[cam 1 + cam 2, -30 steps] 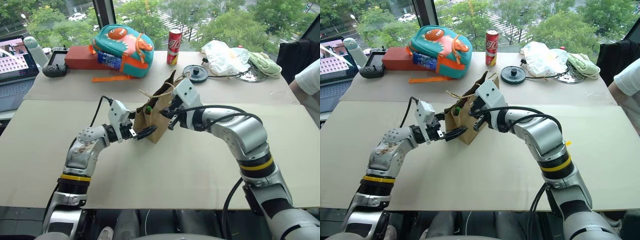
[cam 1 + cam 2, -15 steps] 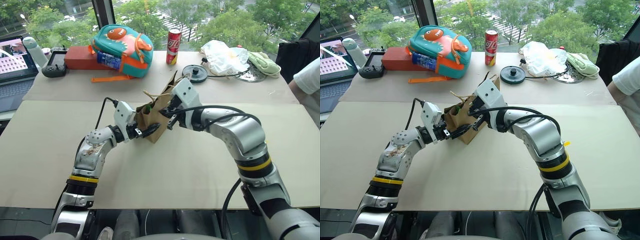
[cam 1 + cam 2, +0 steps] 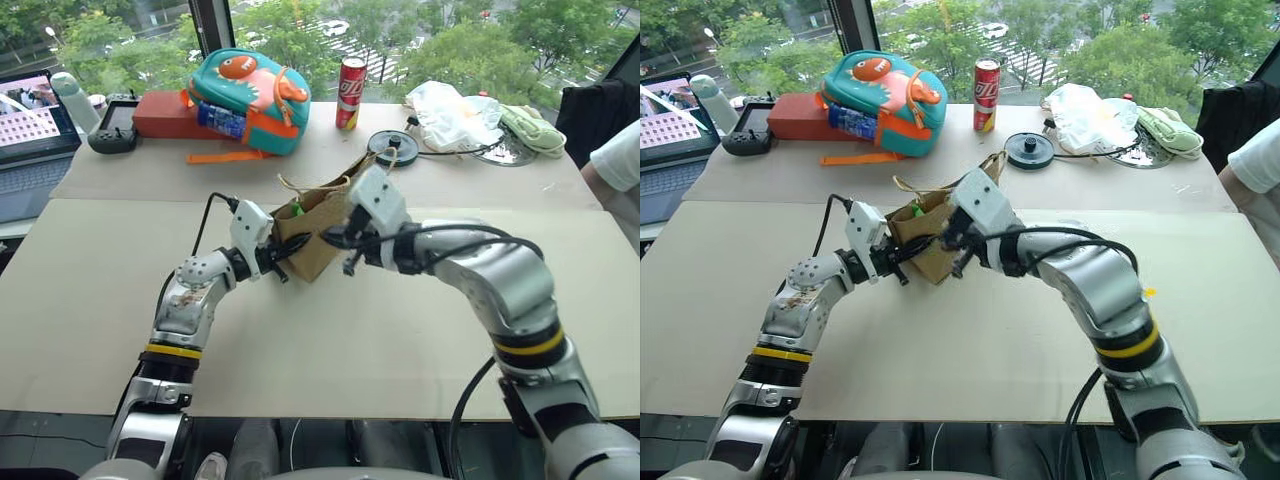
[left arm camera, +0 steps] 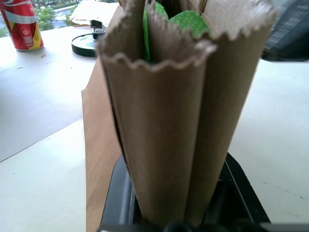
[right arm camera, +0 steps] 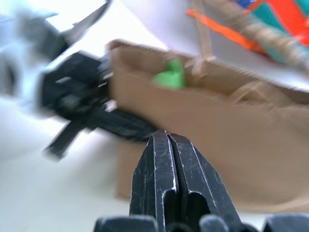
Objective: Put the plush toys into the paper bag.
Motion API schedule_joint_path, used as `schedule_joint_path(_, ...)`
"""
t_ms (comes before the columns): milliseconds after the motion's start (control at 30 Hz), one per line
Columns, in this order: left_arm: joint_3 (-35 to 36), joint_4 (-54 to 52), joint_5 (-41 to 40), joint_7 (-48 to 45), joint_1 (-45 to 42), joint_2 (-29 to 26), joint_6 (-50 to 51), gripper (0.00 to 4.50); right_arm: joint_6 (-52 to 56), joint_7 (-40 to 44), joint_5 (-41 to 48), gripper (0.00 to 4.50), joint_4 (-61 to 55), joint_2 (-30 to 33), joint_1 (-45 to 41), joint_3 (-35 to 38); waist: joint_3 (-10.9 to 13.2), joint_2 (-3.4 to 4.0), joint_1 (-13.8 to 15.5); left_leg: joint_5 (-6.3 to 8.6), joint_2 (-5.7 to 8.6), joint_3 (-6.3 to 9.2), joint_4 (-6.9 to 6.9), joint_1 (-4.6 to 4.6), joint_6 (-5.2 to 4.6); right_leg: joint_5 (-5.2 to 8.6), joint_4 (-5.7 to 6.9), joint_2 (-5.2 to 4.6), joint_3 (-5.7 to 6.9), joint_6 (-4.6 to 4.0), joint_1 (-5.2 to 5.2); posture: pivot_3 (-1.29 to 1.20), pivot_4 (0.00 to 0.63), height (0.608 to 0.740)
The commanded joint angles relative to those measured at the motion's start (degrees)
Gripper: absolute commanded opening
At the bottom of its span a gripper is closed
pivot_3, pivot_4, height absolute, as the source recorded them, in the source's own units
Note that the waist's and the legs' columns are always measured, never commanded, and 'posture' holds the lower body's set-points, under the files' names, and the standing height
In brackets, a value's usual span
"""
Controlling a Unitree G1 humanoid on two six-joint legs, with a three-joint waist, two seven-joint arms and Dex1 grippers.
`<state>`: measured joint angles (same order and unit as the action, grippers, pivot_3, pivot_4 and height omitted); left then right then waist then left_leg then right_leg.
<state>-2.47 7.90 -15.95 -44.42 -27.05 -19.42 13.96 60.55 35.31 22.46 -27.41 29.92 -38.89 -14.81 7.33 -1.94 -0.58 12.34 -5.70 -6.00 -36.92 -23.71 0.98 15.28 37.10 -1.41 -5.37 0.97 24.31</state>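
Left wrist view, left claw point(image 4: 176, 212) pinching paper bag point(image 4: 164, 121), right claw point(image 5: 167, 159) closed empty.

**Materials and finishes**

Paper bag point(image 3: 318, 238): matt brown kraft paper, creased, pinked top edge, twisted paper handles. Green plush cloth point(image 4: 189, 21) is seen inside. Worktop point(image 3: 330, 350): smooth matt beige board. Can point(image 3: 349, 92): glossy red metal. Backpack point(image 3: 247, 100): teal fabric. Right tool point(image 5: 168, 166): scuffed black plastic.
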Motion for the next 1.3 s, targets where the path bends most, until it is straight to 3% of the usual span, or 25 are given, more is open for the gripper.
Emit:
schedule_joint_path(33, 0.36, 0.49, -0.03, -0.1, -1.43, 0.36, -1.67, 0.91, -0.29, 3.4, 2.99, 0.0, -6.22, 3.81, 2.02, 3.14, 0.0, 0.0, -0.06, 0.0, 0.0, 0.0, 0.0, 0.0, 0.0, 0.0, 0.0, 0.0, -0.01, 0.0, 0.0, 0.0, 0.15, 0.722)
schedule_joint_path(133, 0.77, 0.73, -0.69, -0.59, -1.76, 0.58, -2.26, 0.91, -1.86, 5.85, 6.26, 0.0, -7.56, 6.58, 5.31, 9.07, 0.0, 0.0, -0.11, 0.0, 0.0, 0.04, 0.0, 0.04, 0.0, 0.0, 0.01, 0.02, 0.0, 0.0, -0.03, 0.0, 0.15, 0.722)
schedule_joint_path(233, 1.98, -1.19, -3.3, -4.55, -1.5, -1.03, -2.62, 0.91, -4.73, 12.0, 11.78, 0.0, -7.36, 10.88, 10.16, 19.64, 0.01, -0.01, -0.07, 0.0, 0.03, 0.05, -0.01, 0.05, 0.0, 0.0, 0.0, 0.01, 0.0, 0.0, -0.06, 0.0, 0.15, 0.722)
schedule_joint_path(333, 3.25, -2.62, -6.53, -12.17, -1.43, -5.26, -2.75, 0.91, -7.59, 17.45, 14.72, 0.0, -4.06, 15.55, 13.21, 27.0, 0.01, -0.02, -0.11, 0.0, 0.04, 0.08, 0.0, 0.03, 0.0, 0.01, -0.04, 0.01, -0.01, 0.01, -0.06, 0.0, 0.15, 0.722)
schedule_joint_path(500, 3.32, -1.88, -10.58, -26.53, -3.49, -13.49, -1.79, 0.91, -9.6, 25.61, 21.92, 0.0, -1.5, 19.37, 16.45, 32.83, 0.01, -0.01, -0.43, 0.0, 0.03, 0.09, 0.07, 0.24, -0.01, 0.02, -0.01, 0.08, -0.06, 0.0, -0.14, 0.0, 0.15, 0.722)
schedule_joint_path(600, 1.71, 1.52, -10.74, -36.83, -5.81, -17.8, -3.15, 0.91, -10.76, 27.87, 23.15, 0.0, -0.48, 20.64, 17.28, 32.94, 0.01, -0.01, -0.34, 0.0, 0.04, 0.1, 0.05, 0.29, 0.0, 0.02, 0.01, 0.07, -0.07, 0.01, -0.21, 0.0, 0.15, 0.722)
schedule_joint_path(767, -0.93, 7.62, -9.42, -46.87, -10.17, -19.81, -6.11, 0.91, -13.14, 29.75, 22.35, 0.0, 0.35, 22.19, 18.65, 31.06, 0.01, -0.01, 0.0, 0.0, 0.05, 0.1, 0.01, 0.26, 0.0, 0.03, -0.01, 0.06, -0.05, 0.02, -0.21, 0.0, 0.15, 0.722)
schedule_joint_path(1067, -11.71, 11.27, -15.29, -48.08, -12.07, -26.16, -10.89, 0.91, -18.8, 33.81, 17.83, 0.0, 4.89, 27.48, 20.76, 29.33, 0.02, 0.0, -0.14, 0.01, 0.03, 0.1, 0.02, 0.19, -0.02, 0.04, 0.0, 0.06, -0.07, 0.02, -0.13, 0.0, 0.15, 0.722)
schedule_joint_path(1300, -14.53, 11.35, -17.65, -48.08, -12.4, -27.07, -11.96, 0.91, -20.95, 33.99, 14.86, 0.0, 7.28, 29.57, 19.89, 26.75, 0.02, 0.0, -0.11, 0.01, 0.03, 0.09, -0.01, 0.21, -0.02, 0.05, 0.02, 0.06, -0.07, 0.02, -0.14, 0.0, 0.15, 0.722)
